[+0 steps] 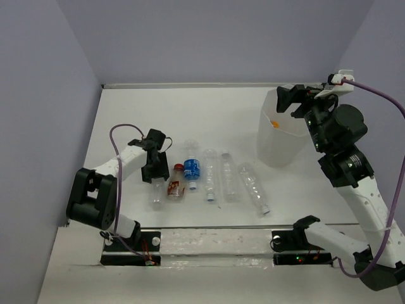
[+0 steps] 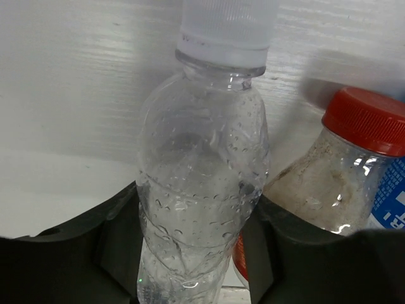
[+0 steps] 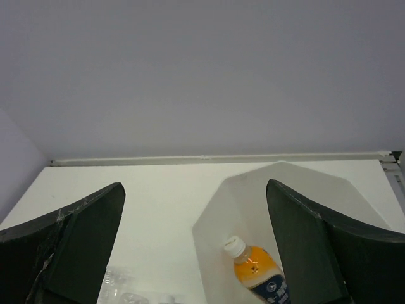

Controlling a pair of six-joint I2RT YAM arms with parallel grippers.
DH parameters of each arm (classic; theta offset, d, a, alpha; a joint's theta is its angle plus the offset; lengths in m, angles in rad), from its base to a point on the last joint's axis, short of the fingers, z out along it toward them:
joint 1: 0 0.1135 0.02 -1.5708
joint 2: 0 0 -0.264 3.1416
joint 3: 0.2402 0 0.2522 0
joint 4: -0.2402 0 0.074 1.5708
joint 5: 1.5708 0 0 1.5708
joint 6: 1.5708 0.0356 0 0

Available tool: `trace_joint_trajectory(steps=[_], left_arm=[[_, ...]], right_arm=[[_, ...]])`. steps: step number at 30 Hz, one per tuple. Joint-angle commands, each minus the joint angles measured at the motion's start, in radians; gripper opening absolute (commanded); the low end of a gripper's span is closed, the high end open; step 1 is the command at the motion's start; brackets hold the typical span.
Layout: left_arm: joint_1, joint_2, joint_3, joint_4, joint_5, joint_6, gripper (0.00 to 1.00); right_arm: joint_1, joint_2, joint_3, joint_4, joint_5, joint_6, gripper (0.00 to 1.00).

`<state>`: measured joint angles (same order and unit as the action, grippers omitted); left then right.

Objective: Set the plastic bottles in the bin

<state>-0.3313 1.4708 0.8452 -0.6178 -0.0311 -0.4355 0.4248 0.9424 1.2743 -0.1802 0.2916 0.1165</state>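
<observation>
Clear bottle sits clamped in your left claw, mid-body for a balanced lift; right claw gapes above the bin (orange bottle below it).

A white table with a faint grain is closed in by a plain lavender-grey back wall, left wall and right wall, with a pale strip along its far edge.

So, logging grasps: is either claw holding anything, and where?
Left claw grips the clear white-capped plastic bottle at mid-body; right claw, open, holds nothing.
</observation>
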Motion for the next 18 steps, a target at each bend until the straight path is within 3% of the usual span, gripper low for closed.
trace_joint_trajectory(steps=[1,8,13,18], left_arm=[[0.003,0.008,0.048,0.004,-0.055,-0.029,0.53],[0.006,-0.118,0.187,-0.128,-0.191,-0.025,0.52],[-0.005,-0.239,0.426,-0.143,-0.086,-0.034,0.49],[-0.173,-0.228,0.68,-0.008,-0.001,-0.088,0.49]], right_arm=[[-0.004,-0.033,0.002,0.013,-0.066,0.025,0.98],[-0.004,-0.056,-0.006,0.016,-0.084,0.035,0.98],[-0.004,-0.086,-0.013,0.018,-0.108,0.057,0.98],[-0.004,-0.16,-0.009,0.012,-0.105,0.092,0.98]])
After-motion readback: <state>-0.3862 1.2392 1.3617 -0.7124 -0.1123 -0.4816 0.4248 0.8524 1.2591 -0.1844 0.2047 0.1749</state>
